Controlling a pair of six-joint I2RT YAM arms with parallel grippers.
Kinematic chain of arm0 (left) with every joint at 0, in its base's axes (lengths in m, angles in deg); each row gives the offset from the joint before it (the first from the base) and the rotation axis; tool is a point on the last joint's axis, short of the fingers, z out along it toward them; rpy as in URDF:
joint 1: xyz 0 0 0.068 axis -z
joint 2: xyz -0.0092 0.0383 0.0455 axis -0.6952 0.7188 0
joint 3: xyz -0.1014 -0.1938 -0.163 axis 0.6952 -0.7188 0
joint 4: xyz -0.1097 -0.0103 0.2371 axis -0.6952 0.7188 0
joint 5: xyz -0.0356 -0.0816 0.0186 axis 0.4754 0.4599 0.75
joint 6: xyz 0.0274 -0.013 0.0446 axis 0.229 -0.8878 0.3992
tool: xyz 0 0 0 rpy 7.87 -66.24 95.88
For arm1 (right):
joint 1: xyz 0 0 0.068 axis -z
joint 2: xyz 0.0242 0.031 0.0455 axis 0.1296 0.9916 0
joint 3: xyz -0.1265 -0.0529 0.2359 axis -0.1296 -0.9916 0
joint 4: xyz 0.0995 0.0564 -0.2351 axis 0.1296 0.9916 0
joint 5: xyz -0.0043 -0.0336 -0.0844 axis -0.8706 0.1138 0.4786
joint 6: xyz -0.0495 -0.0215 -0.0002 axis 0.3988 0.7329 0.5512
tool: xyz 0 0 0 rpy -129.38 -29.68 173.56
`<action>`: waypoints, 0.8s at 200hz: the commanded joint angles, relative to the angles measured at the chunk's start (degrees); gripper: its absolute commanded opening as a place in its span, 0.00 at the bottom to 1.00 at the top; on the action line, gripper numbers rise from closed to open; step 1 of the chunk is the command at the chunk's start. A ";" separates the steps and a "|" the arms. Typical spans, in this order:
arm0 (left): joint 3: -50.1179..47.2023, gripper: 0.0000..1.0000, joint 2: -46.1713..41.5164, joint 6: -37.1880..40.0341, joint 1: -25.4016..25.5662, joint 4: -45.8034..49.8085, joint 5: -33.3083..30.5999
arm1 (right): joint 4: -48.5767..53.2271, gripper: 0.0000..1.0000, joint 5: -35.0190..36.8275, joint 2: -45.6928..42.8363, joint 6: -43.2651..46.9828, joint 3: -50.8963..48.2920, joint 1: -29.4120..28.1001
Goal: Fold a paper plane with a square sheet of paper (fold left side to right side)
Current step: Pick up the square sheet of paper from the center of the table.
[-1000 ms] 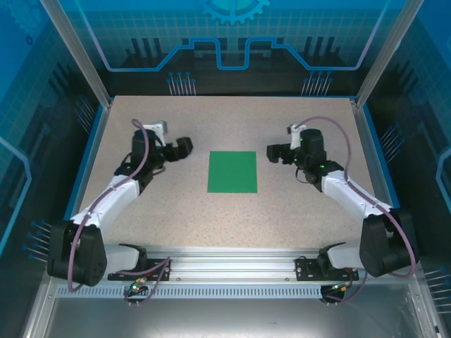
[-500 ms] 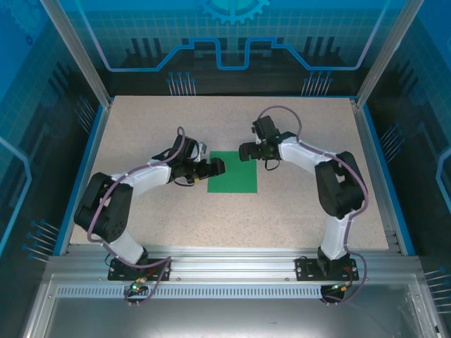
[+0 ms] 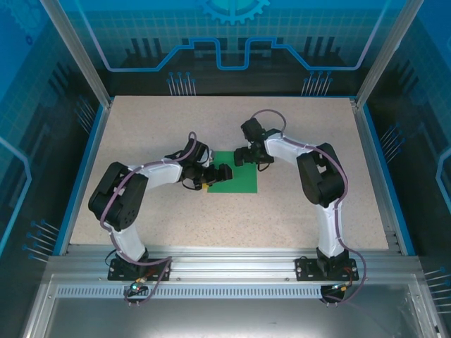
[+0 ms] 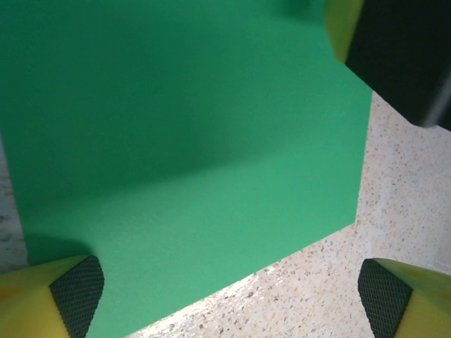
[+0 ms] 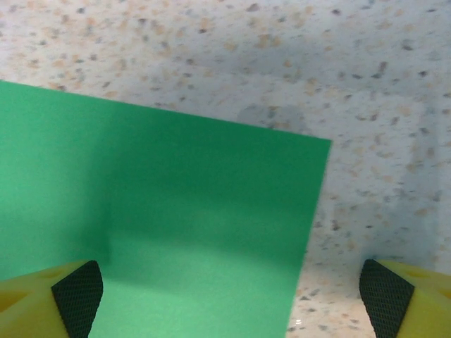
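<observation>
— Top external: where is the paper?
— The paper point(image 3: 239, 180) lies flat and unfolded at the middle of the speckled surface point(image 3: 141, 127), a plain green square.
— And the arms?
— Both reach in over it. The left end effector point(image 3: 224, 173) hangs over the left edge. The right end effector point(image 3: 240, 156) hangs over the far edge, right of centre.
— Spread or closed?
— Both spread wide, holding nothing. On the left wrist, the black pads point(image 4: 77, 294) sit at the bottom corners, with green paper and a strip of surface between them. The other end effector's dark body shows at the upper right.
— The right wrist?
— Its pads point(image 5: 76, 296) are just as far apart, and one corner of the paper lies between them. I cannot tell whether any pad touches the sheet.
</observation>
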 commanded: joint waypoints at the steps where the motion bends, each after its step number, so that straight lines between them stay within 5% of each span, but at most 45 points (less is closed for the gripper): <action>1: 1.08 0.98 1.43 -0.95 0.27 1.93 0.30 | 3.41 0.97 -3.05 1.72 -1.66 0.98 -2.02; 127: 1.25 0.98 3.33 -2.01 0.27 1.93 -1.11 | 0.84 0.81 -12.19 -3.16 -2.71 -6.10 -6.10; 160: 0.95 0.98 1.92 -1.92 0.27 1.83 -1.17 | 0.46 0.59 -12.58 -3.80 -1.67 -6.47 -5.98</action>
